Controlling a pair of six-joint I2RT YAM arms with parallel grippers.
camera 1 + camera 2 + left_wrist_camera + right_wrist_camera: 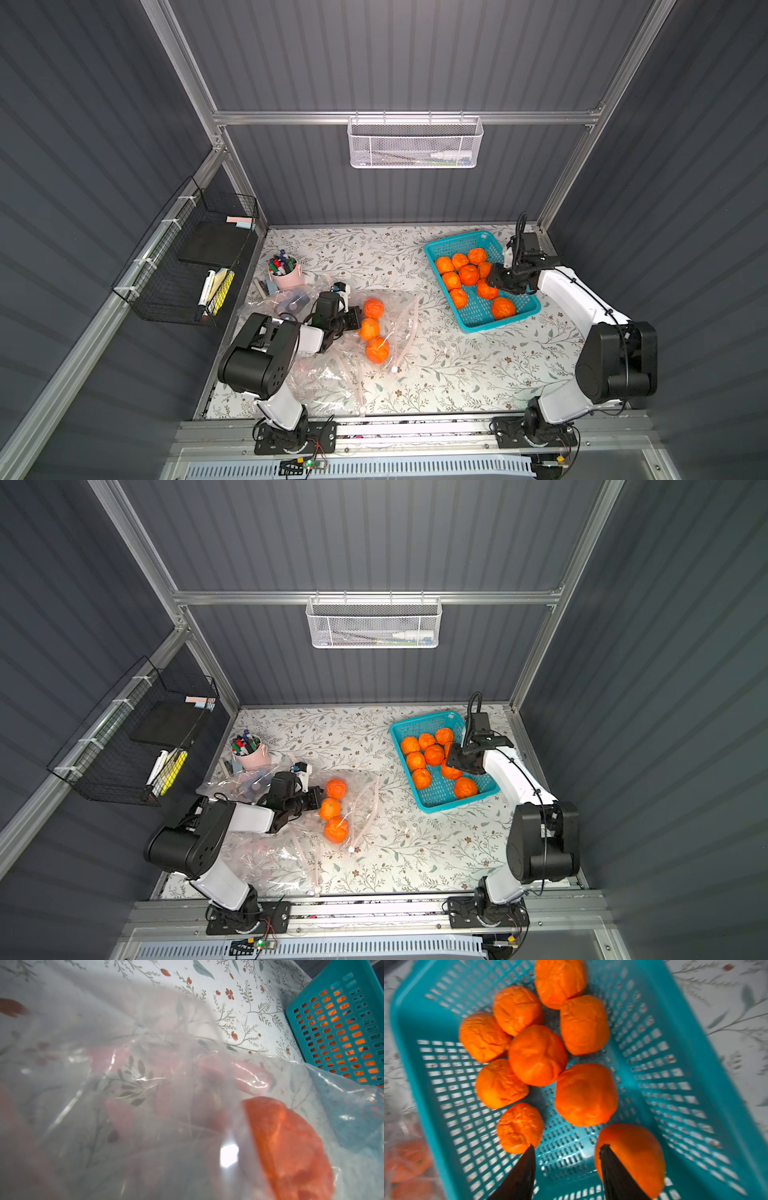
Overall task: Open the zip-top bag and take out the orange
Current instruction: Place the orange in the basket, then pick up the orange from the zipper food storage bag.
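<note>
- Right end effector [495,282], right of centre in both top views: released; in the wrist view, dark fingers [521,1174] spread, only basket floor in the gap.
- Just beside one fingertip, lower right of that view: a basket orange [639,1147]; touching or not, cannot tell.
- Around it: teal basket [451,241] with more oranges clustered inside, on the floral bench [457,374].
- Left end effector [354,319], left of centre in both top views: clenched, at the edge of the zip-top bag [401,320]; hold on the film not discernible.
- Inside the clear bag, mid-frame: three bagged oranges [373,308] in a close row.
- Upper left of the bench: pink cup [286,279] of markers.
</note>
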